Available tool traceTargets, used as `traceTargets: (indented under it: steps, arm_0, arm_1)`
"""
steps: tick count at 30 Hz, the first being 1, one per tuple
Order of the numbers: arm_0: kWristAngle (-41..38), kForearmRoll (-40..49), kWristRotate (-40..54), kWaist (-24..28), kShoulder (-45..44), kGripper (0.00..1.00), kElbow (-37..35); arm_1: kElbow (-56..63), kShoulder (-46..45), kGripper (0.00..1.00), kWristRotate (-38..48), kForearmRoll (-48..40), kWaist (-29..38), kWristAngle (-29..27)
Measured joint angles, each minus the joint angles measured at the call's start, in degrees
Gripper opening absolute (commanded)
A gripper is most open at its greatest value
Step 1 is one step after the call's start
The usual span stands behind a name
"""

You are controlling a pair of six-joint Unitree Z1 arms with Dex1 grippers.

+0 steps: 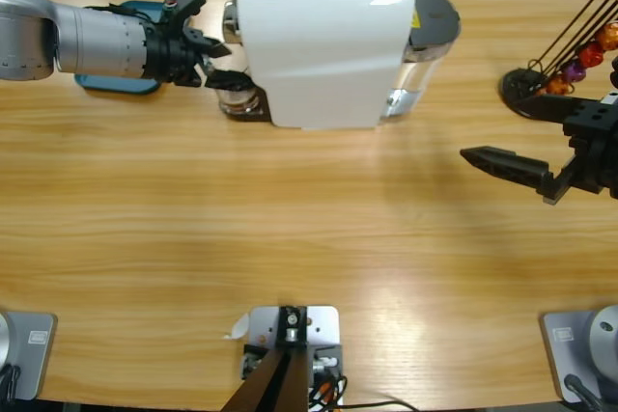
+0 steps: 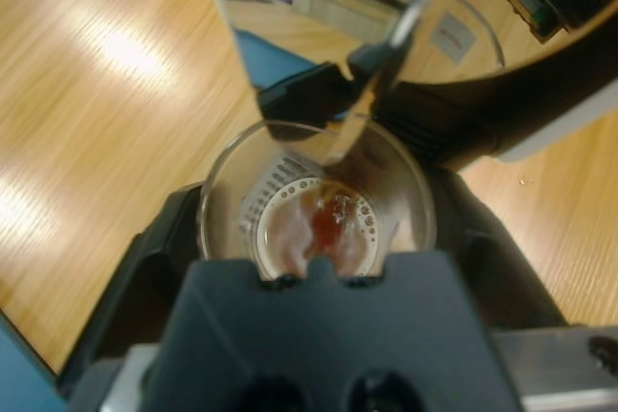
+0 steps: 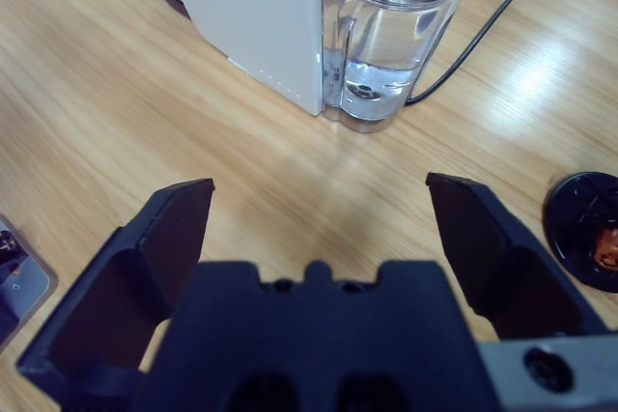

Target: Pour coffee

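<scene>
Under the white coffee machine, my left gripper clasped the clear glass holding the coffee. Well apart, my right gripper hung above bare table with jaws spread wide.

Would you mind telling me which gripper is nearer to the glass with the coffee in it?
The left. The left gripper has its jaws on either side of the glass at the coffee machine. The right gripper hangs open across the table, beyond the machine.
</scene>
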Motion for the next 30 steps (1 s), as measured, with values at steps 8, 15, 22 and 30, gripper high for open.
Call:
traceTargets:
  steps: [8,15,22,30]
  arm_0:
    - [2.20,-0.48,-2.20,-0.26,-0.06,0.118,0.46]
    - [2.67,-0.96,-8.25,-0.11,-1.94,0.035,2.89]
    - [8.77,-0.94,-12.84,1.10,-5.99,0.000,6.60]
    - [23.52,-0.94,-13.70,4.20,-9.40,0.000,7.08]
  arm_1:
    - [0.00,0.00,0.982,0.00,0.00,0.00,0.00]
    - [0.00,0.00,0.982,0.00,0.00,0.00,0.00]
    - [0.00,0.02,0.982,0.00,0.00,0.00,0.00]
    - [0.00,0.02,0.982,0.00,0.00,0.00,0.00]
